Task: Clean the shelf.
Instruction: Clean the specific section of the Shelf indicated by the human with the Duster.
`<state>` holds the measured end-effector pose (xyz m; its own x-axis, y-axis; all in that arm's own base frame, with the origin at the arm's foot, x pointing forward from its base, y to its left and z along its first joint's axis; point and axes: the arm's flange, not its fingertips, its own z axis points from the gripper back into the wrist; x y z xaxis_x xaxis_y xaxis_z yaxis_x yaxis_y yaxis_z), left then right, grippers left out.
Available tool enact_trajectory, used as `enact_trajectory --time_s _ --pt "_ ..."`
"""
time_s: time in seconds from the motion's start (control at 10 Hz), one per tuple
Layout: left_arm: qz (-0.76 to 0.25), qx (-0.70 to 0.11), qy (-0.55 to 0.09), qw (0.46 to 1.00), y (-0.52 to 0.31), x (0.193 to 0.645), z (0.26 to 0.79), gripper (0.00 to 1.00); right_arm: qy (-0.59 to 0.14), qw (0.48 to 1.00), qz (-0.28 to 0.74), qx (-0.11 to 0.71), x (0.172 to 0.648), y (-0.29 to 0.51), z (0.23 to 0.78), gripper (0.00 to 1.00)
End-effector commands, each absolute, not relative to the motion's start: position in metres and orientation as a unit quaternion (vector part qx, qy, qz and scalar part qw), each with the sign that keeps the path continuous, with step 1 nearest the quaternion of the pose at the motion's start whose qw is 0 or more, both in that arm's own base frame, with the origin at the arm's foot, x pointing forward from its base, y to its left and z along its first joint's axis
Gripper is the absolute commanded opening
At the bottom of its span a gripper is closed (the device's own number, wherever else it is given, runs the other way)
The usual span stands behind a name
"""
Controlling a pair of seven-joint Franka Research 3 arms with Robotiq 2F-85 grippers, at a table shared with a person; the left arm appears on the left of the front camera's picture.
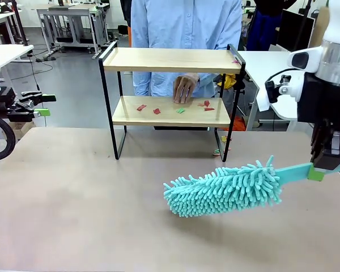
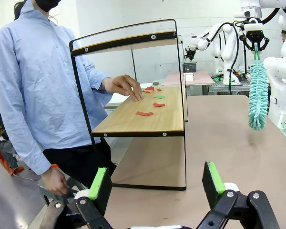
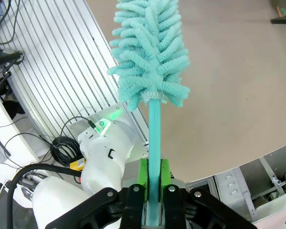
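While my right claw (image 1: 316, 171) pinches the duster (image 1: 224, 190) handle, my left claw (image 2: 157, 183) gapes wide. The shelf (image 1: 173, 59) stands at the far side; bits (image 1: 157, 111), maybe paper, lie on its lower board.

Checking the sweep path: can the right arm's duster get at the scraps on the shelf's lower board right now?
Probably not safely. The shelf is open in front, toward the right gripper and its duster, but the person's hand rests on the lower board among the scraps, in the sweep's way.
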<state>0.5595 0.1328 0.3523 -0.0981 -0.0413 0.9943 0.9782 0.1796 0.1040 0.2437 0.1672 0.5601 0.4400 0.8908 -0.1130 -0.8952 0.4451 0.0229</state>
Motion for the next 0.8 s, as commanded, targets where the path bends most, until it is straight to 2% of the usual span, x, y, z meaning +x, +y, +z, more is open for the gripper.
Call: enact_trajectory --time_s 0.0,0.2,0.3,0.5,0.7 --pt "-0.487 -0.415 -0.564 0.522 0.132 0.557 0.355 1.00 0.052 0.850 0.524 -0.025 0.242 0.168 0.561 0.13" --pt "-0.487 -0.415 -0.564 0.522 0.132 0.557 0.355 1.00 0.054 0.848 0.526 -0.020 0.244 0.167 0.560 0.13" --pt "-0.487 -0.415 -0.564 0.522 0.132 0.557 0.355 1.00 0.032 0.854 0.519 -0.012 0.239 0.174 0.568 0.13" --pt "-0.487 -0.415 -0.564 0.522 0.132 0.557 0.355 1.00 -0.020 0.887 0.460 0.040 0.226 0.192 0.593 0.13" --pt "-0.487 -0.415 -0.564 0.522 0.132 0.557 0.355 1.00 -0.069 0.920 0.383 0.051 0.210 0.218 0.609 0.13"
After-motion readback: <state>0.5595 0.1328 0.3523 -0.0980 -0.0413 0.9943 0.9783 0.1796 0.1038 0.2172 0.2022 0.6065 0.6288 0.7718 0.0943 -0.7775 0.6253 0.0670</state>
